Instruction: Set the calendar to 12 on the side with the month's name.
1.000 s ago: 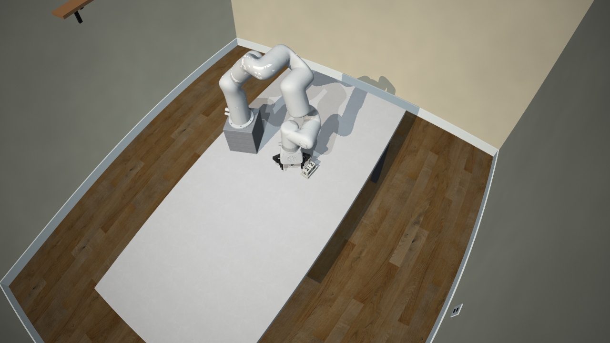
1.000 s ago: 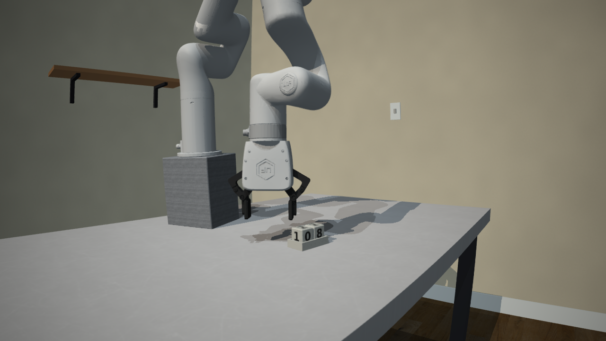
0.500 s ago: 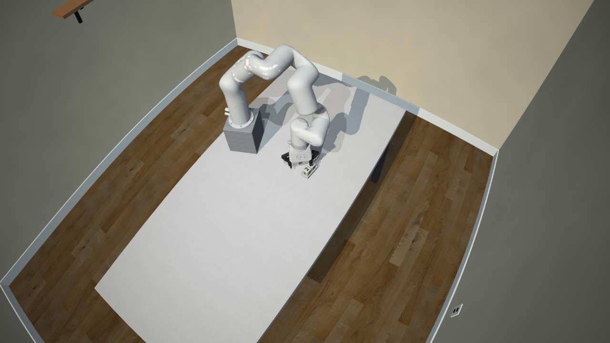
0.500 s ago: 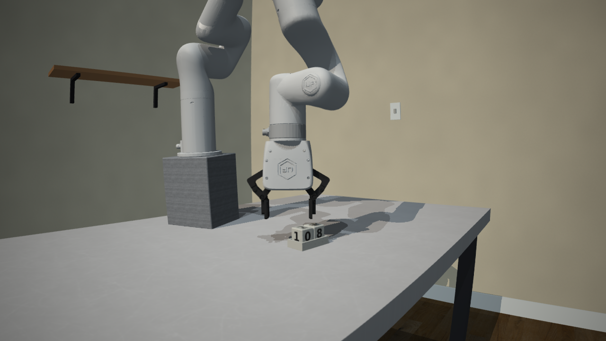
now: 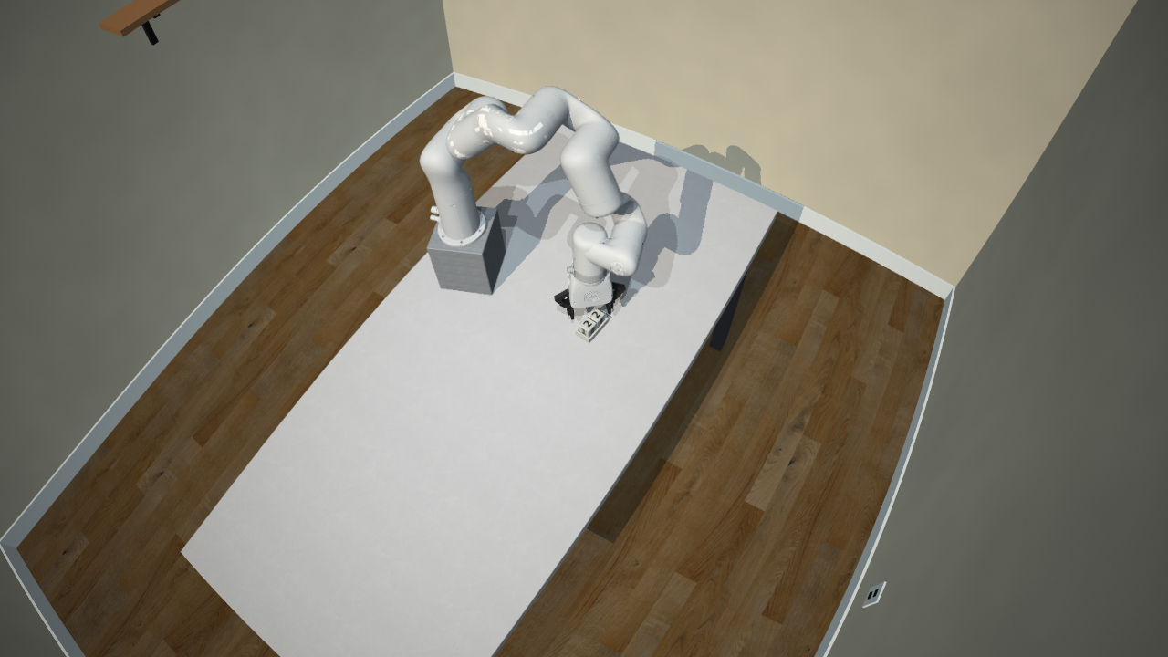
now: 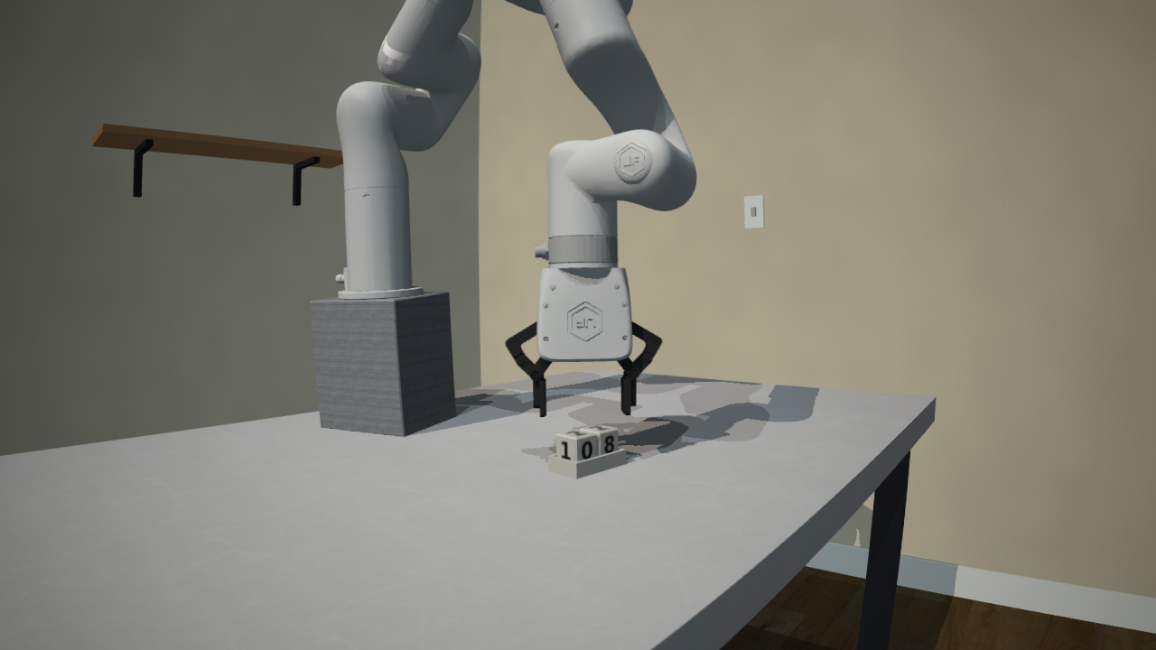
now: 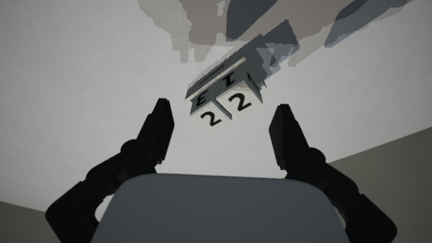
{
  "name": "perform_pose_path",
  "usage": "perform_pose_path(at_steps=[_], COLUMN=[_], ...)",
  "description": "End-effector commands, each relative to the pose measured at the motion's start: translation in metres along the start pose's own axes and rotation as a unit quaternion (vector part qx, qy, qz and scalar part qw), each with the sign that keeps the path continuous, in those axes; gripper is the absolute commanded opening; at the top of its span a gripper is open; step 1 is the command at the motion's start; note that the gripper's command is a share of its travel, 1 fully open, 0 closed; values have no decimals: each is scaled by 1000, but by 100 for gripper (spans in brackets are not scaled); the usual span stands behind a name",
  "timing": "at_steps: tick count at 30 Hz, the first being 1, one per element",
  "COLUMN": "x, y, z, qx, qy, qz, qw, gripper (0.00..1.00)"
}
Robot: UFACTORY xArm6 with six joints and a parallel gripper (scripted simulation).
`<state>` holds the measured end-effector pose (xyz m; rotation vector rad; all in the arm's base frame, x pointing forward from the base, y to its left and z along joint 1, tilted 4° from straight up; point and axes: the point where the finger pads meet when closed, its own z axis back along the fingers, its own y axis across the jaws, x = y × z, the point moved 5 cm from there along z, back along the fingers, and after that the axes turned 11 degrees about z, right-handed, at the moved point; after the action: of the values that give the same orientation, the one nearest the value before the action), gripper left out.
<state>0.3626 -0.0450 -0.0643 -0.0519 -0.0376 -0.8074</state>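
The calendar tray [image 5: 588, 338] [image 6: 600, 465] [image 7: 233, 61] lies flat on the table. AUGUST reads upside down in the wrist view, on the side away from the exterior camera. The left cube [image 5: 587, 325] [image 6: 576, 447] [image 7: 210, 117] shows 3 on that side, 2 on top, 0 behind and 1 on its end. The right cube [image 5: 597, 314] [image 6: 609, 441] [image 7: 240, 101] shows 1 there, 2 on top, 8 behind. Seen from the month side, the date reads 13, digits upright. Both sit side by side in the tray. My gripper [image 5: 590, 313] [image 6: 584, 413] [image 7: 222, 114] is open and empty, above and slightly behind the cubes.
The arm's grey base block [image 5: 464, 265] [image 6: 379, 363] stands on the table [image 5: 424, 457] [image 6: 323, 533] to the left. The table's right edge lies beyond the tray. A wooden shelf [image 5: 134, 15] [image 6: 209, 146] hangs on the left wall. Arm shadows fall beside the tray.
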Motion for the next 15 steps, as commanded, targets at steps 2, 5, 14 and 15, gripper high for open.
perform_pose_path(at_steps=[2, 5, 14, 15], x=[2, 2, 5, 5], y=[8, 13, 38, 40], z=[0, 0, 0, 0], qx=[0, 0, 0, 0], qy=[1, 1, 1, 1], qz=[11, 30, 41, 51], qw=[1000, 1000, 999, 999], gripper=[100, 100, 100, 100])
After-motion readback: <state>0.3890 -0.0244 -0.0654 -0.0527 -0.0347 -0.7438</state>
